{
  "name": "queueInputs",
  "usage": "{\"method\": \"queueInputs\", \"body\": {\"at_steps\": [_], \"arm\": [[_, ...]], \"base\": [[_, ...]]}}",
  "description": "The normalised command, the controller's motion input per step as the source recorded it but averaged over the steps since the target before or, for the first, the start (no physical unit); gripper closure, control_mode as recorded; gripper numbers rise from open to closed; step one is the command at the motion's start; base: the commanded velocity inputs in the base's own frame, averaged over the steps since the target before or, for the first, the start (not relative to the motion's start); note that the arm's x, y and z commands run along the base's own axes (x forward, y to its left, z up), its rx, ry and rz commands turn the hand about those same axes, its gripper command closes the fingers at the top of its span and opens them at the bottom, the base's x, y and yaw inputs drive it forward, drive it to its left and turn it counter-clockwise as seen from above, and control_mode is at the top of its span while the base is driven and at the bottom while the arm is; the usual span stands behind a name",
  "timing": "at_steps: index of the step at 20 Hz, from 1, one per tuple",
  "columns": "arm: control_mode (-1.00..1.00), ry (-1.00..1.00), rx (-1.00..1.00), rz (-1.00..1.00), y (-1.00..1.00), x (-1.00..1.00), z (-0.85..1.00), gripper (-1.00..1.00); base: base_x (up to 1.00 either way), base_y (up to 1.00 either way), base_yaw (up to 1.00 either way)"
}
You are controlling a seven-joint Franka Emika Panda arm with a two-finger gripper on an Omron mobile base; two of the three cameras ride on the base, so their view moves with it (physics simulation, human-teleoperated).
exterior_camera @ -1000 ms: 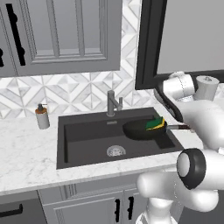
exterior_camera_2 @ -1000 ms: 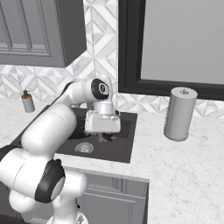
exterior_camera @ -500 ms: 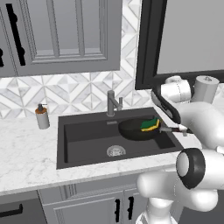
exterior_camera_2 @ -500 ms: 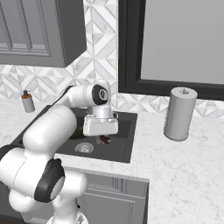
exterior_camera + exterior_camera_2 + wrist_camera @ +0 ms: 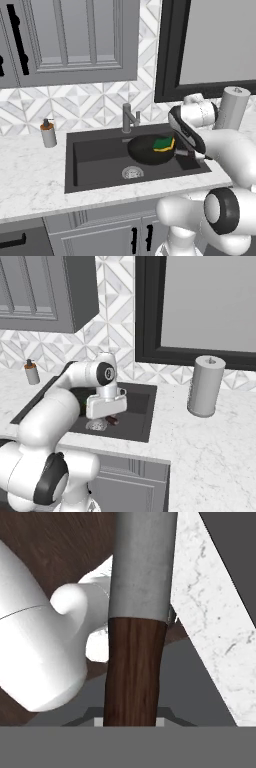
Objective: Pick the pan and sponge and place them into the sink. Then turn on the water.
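Observation:
The black pan [image 5: 148, 151] is low over the right half of the black sink [image 5: 95, 159], tilted slightly, with the green and yellow sponge [image 5: 164, 144] lying in it. My gripper [image 5: 194, 154] is shut on the pan's handle at the sink's right side. In the hand view the reddish-brown handle [image 5: 132, 672] runs up from between my fingers into the grey metal neck [image 5: 142, 562]. In the right base view my hand hangs over the sink [image 5: 137, 423], and the handle's end [image 5: 114, 420] pokes out below it. Whether the pan touches the basin floor I cannot tell.
A grey faucet [image 5: 128, 118] stands behind the basin, with no stream under it. The round steel drain [image 5: 132, 172] sits mid-basin. A soap bottle [image 5: 48, 133] is on the left counter and a paper towel roll [image 5: 205, 386] on the right counter.
My hand has carried the pan and sponge leftward and down, further into the sink. The grip stayed shut.

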Motion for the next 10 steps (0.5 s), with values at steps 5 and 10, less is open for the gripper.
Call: {"method": "queueInputs", "body": {"at_steps": [5, 10], "arm": [[-1.00, -0.05, 0.00, 0.00, 0.15, 0.25, -0.20, 1.00], [-1.00, -0.02, 0.00, 0.00, 0.01, 0.47, -0.05, 1.00]], "base": [[0.00, 0.00, 0.00], [0.00, 0.00, 0.00]]}}
